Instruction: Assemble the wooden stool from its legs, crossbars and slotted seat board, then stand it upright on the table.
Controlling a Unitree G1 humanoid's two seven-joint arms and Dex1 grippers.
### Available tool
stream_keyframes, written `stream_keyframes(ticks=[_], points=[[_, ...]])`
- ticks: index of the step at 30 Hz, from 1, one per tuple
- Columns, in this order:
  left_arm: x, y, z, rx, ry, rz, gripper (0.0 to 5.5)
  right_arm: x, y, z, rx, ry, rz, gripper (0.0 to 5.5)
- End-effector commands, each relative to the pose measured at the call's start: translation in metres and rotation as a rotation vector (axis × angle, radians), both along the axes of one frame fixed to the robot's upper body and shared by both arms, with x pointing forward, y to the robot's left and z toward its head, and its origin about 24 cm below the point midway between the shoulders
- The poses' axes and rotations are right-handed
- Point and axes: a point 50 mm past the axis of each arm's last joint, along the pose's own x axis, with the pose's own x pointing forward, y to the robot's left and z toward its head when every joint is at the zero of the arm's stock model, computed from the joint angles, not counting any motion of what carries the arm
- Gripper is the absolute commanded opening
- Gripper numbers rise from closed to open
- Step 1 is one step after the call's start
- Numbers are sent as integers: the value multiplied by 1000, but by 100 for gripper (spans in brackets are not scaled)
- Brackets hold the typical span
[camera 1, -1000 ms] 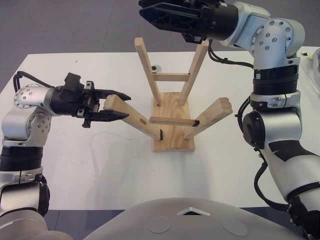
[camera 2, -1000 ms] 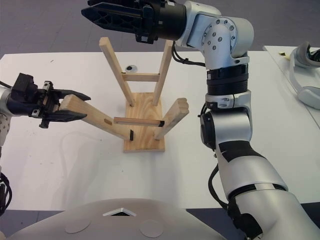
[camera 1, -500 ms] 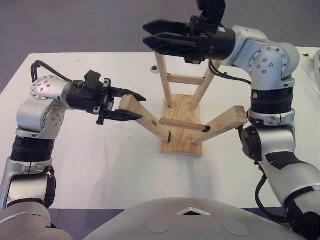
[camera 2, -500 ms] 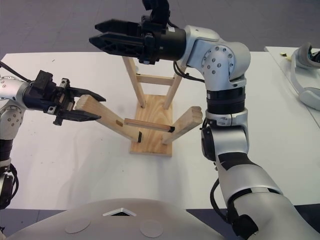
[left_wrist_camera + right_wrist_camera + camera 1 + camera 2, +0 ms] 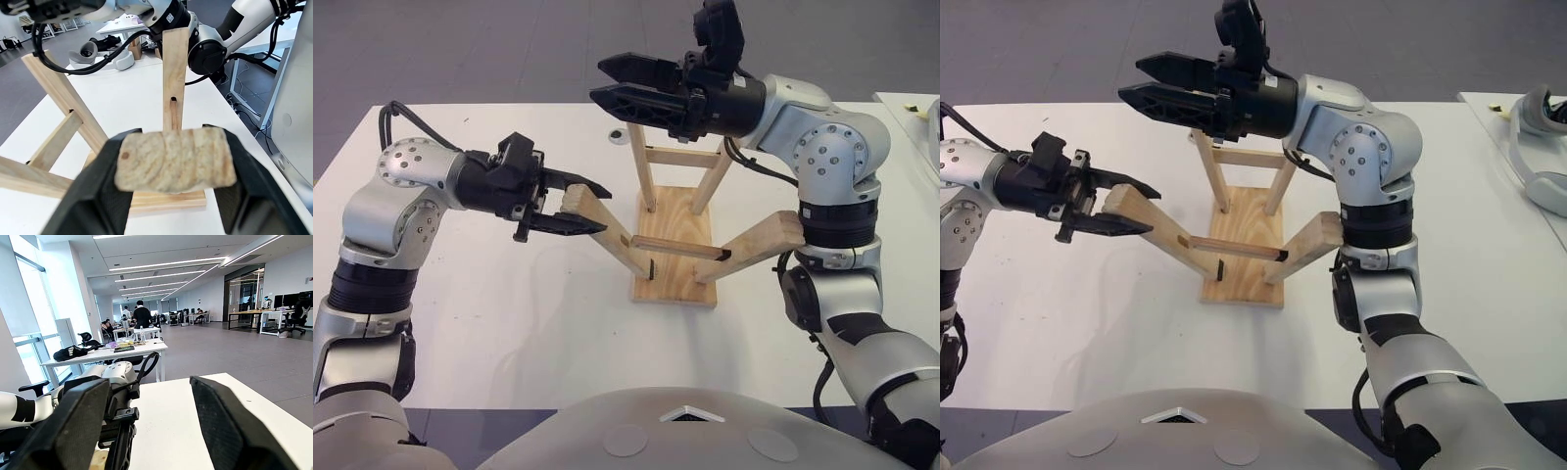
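1. Your left end effector [image 5: 607,209]: fingers pinch the tip of the near-left leg [image 5: 622,245].
2. Wooden stool [image 5: 677,211]: upside down, mid-bench. Its seat board [image 5: 671,284] lies flat on the white bench [image 5: 509,323], with four legs pointing up and a crossbar [image 5: 680,248] fixed in the near-right leg only.
3. Your right end effector [image 5: 597,80]: fingers spread and holding nothing, over the tops of the far legs [image 5: 641,162].

Tops of far legs [image 5: 646,176] behind right gripper [image 5: 597,79]

You're in an open-plan office, perhaps a lab too: desks [image 5: 110,352], chairs [image 5: 297,313], monitors [image 5: 289,298], strip lights [image 5: 166,260].
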Motion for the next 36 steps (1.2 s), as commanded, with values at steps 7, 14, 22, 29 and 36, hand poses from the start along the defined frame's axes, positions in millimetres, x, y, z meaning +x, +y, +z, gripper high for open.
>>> stream_keyframes(ticks=[7,14,22,29,36], points=[[1,-17,-19,157,87,53,205,4,-2,4,37,-4,-47,305],[-1,-22,-24,272,178,48,205,6,-2,6,55,-12,-76,305],[-7,-30,-29,303,226,39,205,8,-2,10,88,-2,-108,305],[-4,-33,-33,328,205,51,205,10,-2,11,105,5,-122,305],[-11,-32,-41,390,246,36,308,12,-3,14,128,10,-145,305]])
